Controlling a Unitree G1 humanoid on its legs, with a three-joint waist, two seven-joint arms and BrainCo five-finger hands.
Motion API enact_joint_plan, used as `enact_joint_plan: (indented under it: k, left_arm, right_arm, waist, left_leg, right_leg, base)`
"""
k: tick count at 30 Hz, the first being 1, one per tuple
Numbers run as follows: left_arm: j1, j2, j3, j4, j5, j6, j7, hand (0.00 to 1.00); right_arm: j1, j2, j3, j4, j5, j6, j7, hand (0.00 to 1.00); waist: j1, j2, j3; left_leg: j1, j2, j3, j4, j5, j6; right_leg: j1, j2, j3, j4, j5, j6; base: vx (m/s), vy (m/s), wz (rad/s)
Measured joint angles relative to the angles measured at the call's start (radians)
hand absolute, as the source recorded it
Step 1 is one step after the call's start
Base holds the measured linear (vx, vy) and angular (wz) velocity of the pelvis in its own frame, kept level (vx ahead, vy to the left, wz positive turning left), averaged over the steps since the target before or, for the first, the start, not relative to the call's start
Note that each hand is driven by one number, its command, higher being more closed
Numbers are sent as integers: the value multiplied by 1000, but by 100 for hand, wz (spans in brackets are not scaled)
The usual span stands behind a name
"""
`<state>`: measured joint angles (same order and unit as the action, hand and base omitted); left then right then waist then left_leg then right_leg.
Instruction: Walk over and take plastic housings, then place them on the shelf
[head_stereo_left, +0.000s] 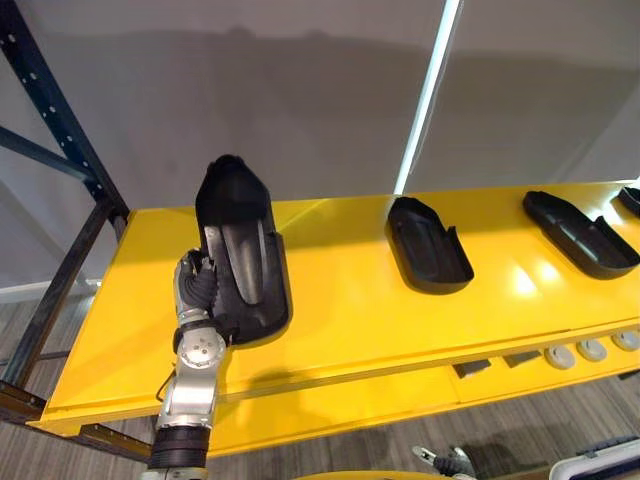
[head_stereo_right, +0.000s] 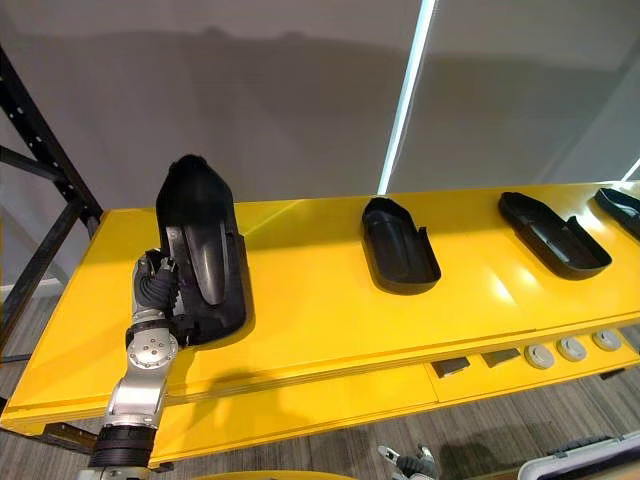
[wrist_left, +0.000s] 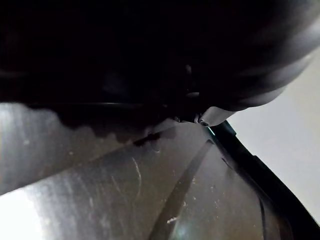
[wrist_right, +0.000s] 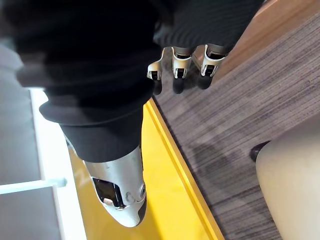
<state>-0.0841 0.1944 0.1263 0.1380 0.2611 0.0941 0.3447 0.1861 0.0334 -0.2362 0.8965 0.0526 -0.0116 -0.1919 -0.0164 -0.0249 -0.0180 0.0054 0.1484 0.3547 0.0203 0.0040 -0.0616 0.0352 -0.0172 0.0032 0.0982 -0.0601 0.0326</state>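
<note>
Pinched at one edge by the fingers of the left hand (head_stereo_left: 197, 285), the tilted housing (head_stereo_left: 240, 240) could slip and drop onto the shelf (head_stereo_left: 350, 310), while the right hand (wrist_right: 182, 60) hangs slack

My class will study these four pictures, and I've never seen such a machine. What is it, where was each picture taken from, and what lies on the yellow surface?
It is a humanoid robot with two arms and fingered hands. The two wide pictures come from a camera pair on its head, looking down at a yellow shelf. The other two come from its wrists. Its left hand grips the held housing, a black plastic shell, by its left edge, far end raised. More lie further right, such as the middle housing and the right housing. The right hand hangs over the floor, fingers relaxed, holding nothing.
</note>
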Motion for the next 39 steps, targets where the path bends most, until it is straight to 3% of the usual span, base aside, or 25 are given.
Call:
enact_joint_plan:
  k: [5,11,12,29,36,39]
  left_arm:
    - [-10,18,9,83,18,14,-24,100]
    - [-16,22,44,183,15,17,-39,100]
    - [-17,22,46,188,15,17,-39,0]
    - [-140,90,85,345,6,10,8,0]
    - [-142,94,83,341,-18,2,37,0]
    - [-130,71,82,252,-52,0,66,0]
  right_arm:
    - [-2,1,-4,-1,-16,0,2,0]
    - [-1,-1,-45,-1,-15,0,16,0]
    - [-1,-1,-46,0,-16,0,18,0]
    - [-42,0,-82,67,-16,-4,19,0]
    - [-49,-3,-83,68,-16,-11,18,0]
    - [-48,-3,-83,68,-16,-11,16,0]
  waist:
    - [-6,3,3]
    - [-11,15,9]
    - [-11,14,9]
    - [-14,-1,19]
    - [-21,-1,41]
    - [-18,-11,49]
  left_leg:
    - [40,-29,5,-123,66,3]
    - [42,-43,0,-124,75,-3]
    - [42,-44,-1,-124,75,-3]
    - [50,-83,-8,-125,64,23]
    - [73,-81,-12,-125,56,17]
    - [72,-82,-18,-125,54,18]
  right_leg:
    - [-6,-8,0,-17,0,0]
    - [-5,-14,0,-30,-29,-1]
    - [-5,-14,1,-31,-30,-1]
    - [22,-33,37,-72,-16,17]
    - [47,-33,37,-82,-26,-2]
    - [47,-34,34,-82,-30,-6]
  base:
    - [-94,14,-2]
    - [-96,-2,-2]
    - [-42,5,-1]
    - [69,15,-1]
    - [6,-6,-2]
    - [-12,-13,5]
